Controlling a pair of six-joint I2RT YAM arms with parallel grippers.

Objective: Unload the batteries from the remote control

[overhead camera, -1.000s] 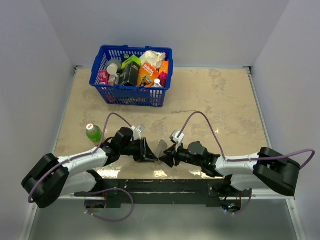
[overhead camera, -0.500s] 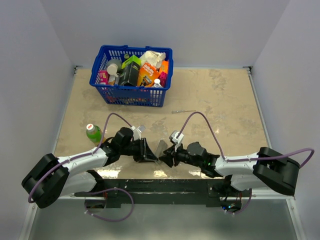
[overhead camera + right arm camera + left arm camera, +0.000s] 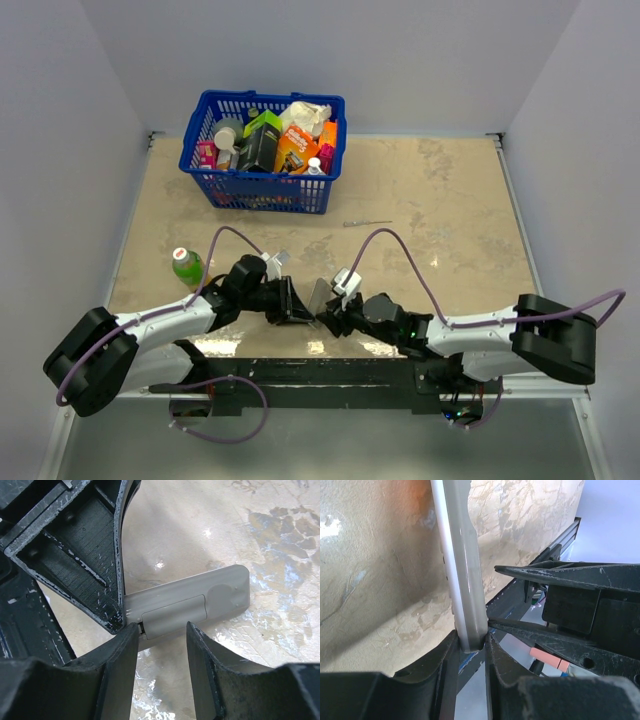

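The remote control (image 3: 462,580) is a slim grey bar held up over the table, and my left gripper (image 3: 470,642) is shut on its near end. The right wrist view shows its back, with the battery cover (image 3: 175,612) closed on it. My right gripper (image 3: 160,635) is open, its two fingers astride the cover's near half; the left fingertip (image 3: 127,635) touches the remote by the cover's end. From above, the remote (image 3: 320,294) stands between the left gripper (image 3: 303,313) and the right gripper (image 3: 326,322). The batteries are hidden.
A blue basket (image 3: 262,150) full of packets stands at the back left. A green bottle (image 3: 186,265) stands behind the left arm. A thin grey tool (image 3: 367,223) lies mid-table. The table's front rail (image 3: 330,368) runs just below both grippers.
My right gripper has turned a little, and its jaws have narrowed slightly. The left arm and the remote have stayed still.
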